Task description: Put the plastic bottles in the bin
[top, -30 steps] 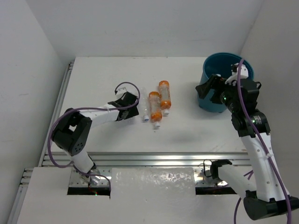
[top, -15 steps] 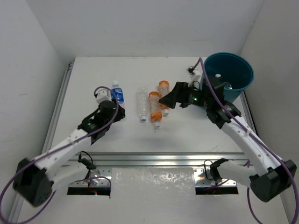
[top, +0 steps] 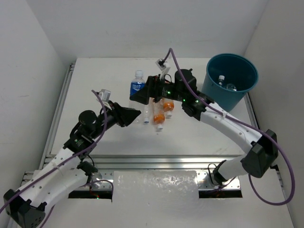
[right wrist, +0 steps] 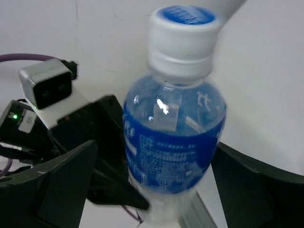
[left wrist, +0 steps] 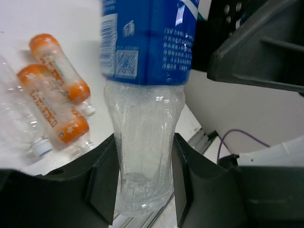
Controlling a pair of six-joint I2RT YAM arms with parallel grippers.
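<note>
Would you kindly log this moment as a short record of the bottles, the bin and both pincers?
held bottle: blue-label bottle, cap up, between the two arms
left pincer: shut on its clear lower part
right pincer: open, fingers spread either side of the label
on table: two orange bottles and a clear bottle, lying side by side
bin: far right of the table
binned bottles: at least two visible
</note>
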